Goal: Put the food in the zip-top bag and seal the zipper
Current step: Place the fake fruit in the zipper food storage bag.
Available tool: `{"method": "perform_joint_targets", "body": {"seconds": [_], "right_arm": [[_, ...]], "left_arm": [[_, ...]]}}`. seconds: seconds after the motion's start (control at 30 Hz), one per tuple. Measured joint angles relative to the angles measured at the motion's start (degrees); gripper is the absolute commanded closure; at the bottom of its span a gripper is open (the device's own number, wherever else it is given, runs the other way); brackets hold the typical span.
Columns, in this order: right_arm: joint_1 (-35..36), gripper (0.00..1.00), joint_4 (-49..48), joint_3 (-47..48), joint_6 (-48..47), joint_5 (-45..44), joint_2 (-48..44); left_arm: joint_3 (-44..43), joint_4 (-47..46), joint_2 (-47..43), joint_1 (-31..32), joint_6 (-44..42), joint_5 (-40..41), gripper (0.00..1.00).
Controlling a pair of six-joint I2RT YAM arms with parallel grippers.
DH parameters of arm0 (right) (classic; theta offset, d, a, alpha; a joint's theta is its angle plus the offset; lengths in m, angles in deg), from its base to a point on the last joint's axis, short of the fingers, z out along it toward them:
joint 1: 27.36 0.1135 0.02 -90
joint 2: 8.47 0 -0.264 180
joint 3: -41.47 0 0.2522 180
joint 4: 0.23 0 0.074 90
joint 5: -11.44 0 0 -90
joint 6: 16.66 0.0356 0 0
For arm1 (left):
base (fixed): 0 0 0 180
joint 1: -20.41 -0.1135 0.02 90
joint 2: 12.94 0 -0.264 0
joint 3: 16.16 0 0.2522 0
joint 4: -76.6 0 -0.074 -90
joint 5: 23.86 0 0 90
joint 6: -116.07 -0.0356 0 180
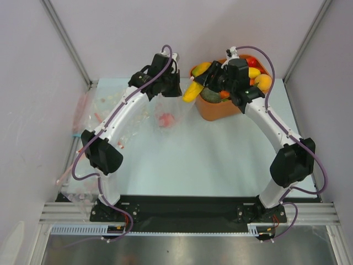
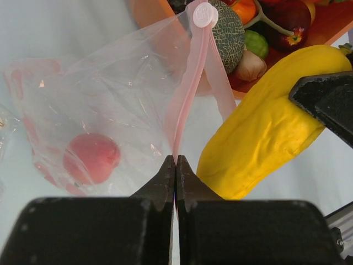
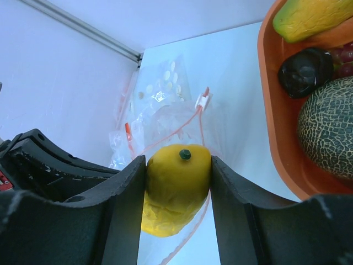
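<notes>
My left gripper [image 2: 175, 160] is shut on the pale-pink zipper strip [image 2: 190, 83] of the clear zip-top bag [image 2: 99, 94] and holds its mouth up. A red toy fruit [image 2: 91, 157] lies inside the bag, and it also shows in the top view [image 1: 165, 120]. My right gripper [image 3: 177, 165] is shut on a long yellow toy fruit [image 3: 175, 187] and holds it over the bag's mouth [image 3: 171, 124], just right of the strip. In the top view the left gripper [image 1: 167, 88] and the right gripper [image 1: 207, 83] are close together, with the yellow fruit [image 1: 192, 91] between them.
The orange tub [image 1: 220, 110] stands at the back right, holding a netted melon [image 3: 331, 132] and several other toy foods. More clear bags with small pieces [image 1: 91, 110] lie along the left wall. The bag's slider [image 2: 205, 15] sits at the far end of the strip.
</notes>
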Motion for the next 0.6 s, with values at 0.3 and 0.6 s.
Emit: {"method": "perform_joint_targets", "body": {"seconds": [0.3, 0.6], "right_arm": [[3.17, 0.78, 0.48, 0.02, -0.83, -0.35, 2.58], [6.01, 0.2, 5.55, 3.74, -1.64, 0.74, 8.48]], "left_arm": [[-1.14, -0.59, 0.04, 0.0, 0.46, -0.81, 1.0], [-2.75, -1.7, -0.15, -0.13, 0.9, -0.28, 0.99]]}}
